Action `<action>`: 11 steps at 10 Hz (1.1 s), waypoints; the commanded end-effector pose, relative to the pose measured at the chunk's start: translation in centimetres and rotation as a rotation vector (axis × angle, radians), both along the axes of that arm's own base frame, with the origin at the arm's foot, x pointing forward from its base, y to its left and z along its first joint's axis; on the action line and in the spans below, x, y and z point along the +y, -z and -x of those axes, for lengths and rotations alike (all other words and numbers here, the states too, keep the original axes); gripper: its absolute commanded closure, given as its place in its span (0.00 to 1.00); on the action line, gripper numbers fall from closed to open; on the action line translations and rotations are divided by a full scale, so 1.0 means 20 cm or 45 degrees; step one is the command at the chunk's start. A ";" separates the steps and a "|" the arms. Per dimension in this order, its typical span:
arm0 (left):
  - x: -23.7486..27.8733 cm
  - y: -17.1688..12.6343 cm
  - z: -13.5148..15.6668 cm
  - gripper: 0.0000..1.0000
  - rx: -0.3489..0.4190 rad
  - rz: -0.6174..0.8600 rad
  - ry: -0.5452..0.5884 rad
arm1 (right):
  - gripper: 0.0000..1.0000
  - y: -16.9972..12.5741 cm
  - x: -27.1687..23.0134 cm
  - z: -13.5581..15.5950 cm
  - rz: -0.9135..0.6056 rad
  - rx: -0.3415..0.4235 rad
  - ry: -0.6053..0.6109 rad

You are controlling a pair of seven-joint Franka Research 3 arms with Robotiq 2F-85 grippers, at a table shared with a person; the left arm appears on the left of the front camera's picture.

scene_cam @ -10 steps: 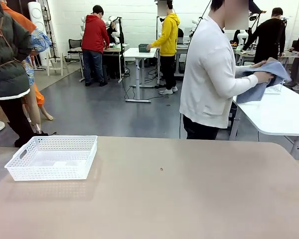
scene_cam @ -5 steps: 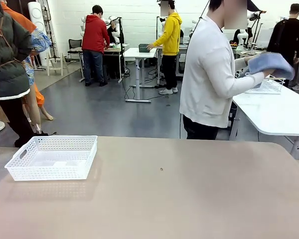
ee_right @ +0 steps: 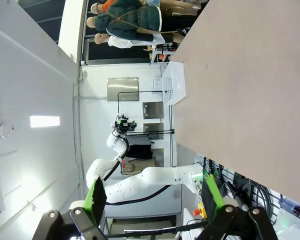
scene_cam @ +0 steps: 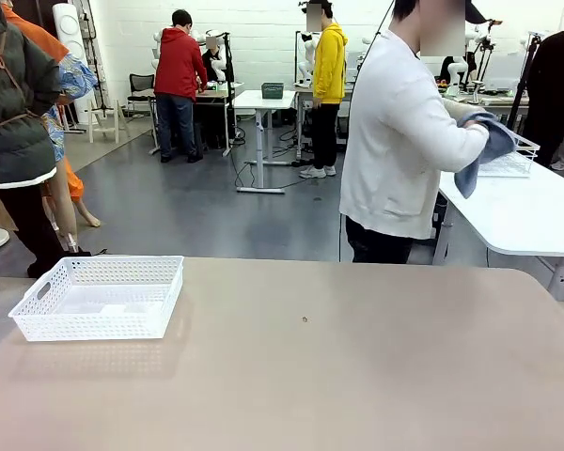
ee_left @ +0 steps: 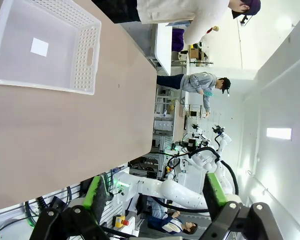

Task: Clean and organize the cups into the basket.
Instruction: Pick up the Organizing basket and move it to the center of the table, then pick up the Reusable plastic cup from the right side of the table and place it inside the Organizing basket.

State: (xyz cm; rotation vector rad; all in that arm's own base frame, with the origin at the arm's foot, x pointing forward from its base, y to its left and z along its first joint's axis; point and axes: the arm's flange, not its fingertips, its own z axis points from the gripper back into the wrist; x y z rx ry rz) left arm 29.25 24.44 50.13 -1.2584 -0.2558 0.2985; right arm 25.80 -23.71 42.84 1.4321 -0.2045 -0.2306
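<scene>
Across the tan table [scene_cam: 357, 376], the basket [scene_cam: 99, 296] is being presented empty for cups, with the left gripper [ee_left: 156, 195] and right gripper [ee_right: 153, 197] being held open, grasping nothing.

I log this as an open lab hall. Grounds: white brick wall [scene_cam: 254, 42], bare grey floor [scene_cam: 169, 207], several white work tables [scene_cam: 261, 100] on metal legs, loose cables [scene_cam: 284, 141] beneath one, people [scene_cam: 179, 70] standing at benches along far wall.

table [scene_cam: 357, 357]: tan | person [scene_cam: 395, 141]: white top, far side | cloth [scene_cam: 493, 141]: blue, held by person | rack [scene_cam: 509, 165]: wire, on white table [scene_cam: 526, 218]
</scene>
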 end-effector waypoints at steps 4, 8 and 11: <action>0.01 -0.01 0.01 0.00 -0.006 0.009 0.004 | 0.00 -0.01 0.00 0.00 -0.012 -0.010 -0.002; 0.01 -0.01 0.01 0.00 -0.006 0.009 0.004 | 0.00 -0.01 0.00 0.00 -0.012 -0.010 -0.002; 0.01 -0.01 0.01 0.00 -0.006 0.009 0.004 | 0.00 -0.01 0.00 0.00 -0.012 -0.010 -0.002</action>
